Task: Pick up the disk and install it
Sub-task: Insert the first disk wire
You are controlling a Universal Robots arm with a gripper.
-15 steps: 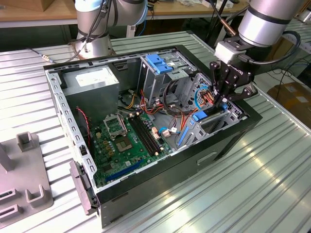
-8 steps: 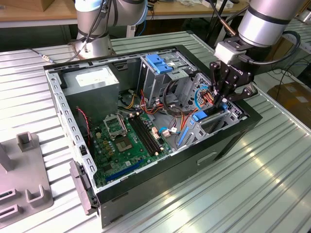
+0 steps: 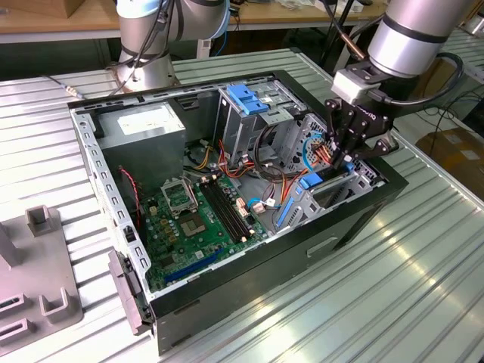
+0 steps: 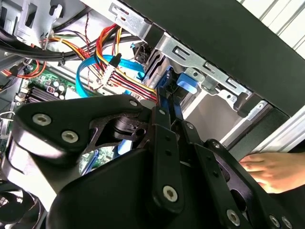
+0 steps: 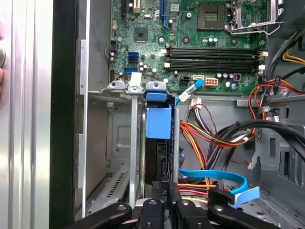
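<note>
The disk (image 5: 158, 121) stands on edge in a narrow metal bay at the end of the open computer case (image 3: 249, 283) on the exterior view's right. Its bright blue carrier (image 3: 310, 181) shows at the bay's mouth, with the dark drive body below it in the first wrist view. My gripper (image 3: 342, 160) hangs straight over that bay. Its black fingers (image 5: 159, 193) are nearly shut, with the tips (image 4: 162, 102) at the disk's blue edge (image 4: 166, 78). The carrier's edge seems clamped between them.
Red, yellow and blue cables (image 5: 214, 179) crowd the space beside the bay. The green motherboard (image 3: 193, 219), the power supply (image 3: 144, 125) and a tall drive cage with a blue latch (image 3: 249, 98) fill the case. A person's hand (image 4: 267, 171) rests outside the case wall. A grey fixture (image 3: 45, 291) lies at the exterior view's left.
</note>
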